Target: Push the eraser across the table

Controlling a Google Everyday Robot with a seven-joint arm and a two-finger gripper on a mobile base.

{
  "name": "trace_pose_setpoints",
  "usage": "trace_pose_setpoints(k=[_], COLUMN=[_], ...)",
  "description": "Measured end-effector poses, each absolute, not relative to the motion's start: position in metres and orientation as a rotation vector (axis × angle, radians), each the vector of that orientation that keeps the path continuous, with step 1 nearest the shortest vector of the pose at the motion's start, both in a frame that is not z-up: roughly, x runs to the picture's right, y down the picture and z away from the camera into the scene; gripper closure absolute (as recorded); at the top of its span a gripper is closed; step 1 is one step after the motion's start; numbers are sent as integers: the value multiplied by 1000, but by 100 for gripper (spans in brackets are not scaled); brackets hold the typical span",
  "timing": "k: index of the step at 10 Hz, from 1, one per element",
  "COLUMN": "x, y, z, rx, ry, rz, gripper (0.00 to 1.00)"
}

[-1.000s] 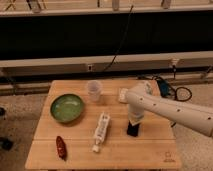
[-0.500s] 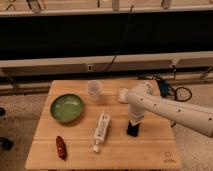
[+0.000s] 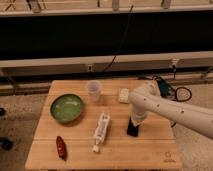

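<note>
The table is a small square top of light wood, with plank grain running side to side and a small dark mark at its 5 o'clock corner. It stands on a pale speckled floor; behind it runs a long dark wall panel with a pale ledge, and a black cable hangs down.

On the table, a round green bowl sits at 9 o'clock, a clear plastic cup at 12 o'clock. A white tube-shaped bottle lies in the middle, a dark red oblong object at 7 o'clock. A small white squarish block is at 1 o'clock.

The white smooth arm enters from 3 o'clock. The gripper points down onto the eraser, a black block at 4 o'clock of centre. I cannot tell the state of the jaws.
</note>
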State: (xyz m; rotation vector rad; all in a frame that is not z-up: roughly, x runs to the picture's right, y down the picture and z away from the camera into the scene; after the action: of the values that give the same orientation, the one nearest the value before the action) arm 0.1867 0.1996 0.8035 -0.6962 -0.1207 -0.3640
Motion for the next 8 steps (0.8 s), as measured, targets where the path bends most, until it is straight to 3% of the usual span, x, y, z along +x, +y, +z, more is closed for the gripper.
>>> trace_pose_setpoints(k=[8], x=[234], y=[228], z=[825], rx=[-734], ry=[-134], rz=[-209], gripper=[98])
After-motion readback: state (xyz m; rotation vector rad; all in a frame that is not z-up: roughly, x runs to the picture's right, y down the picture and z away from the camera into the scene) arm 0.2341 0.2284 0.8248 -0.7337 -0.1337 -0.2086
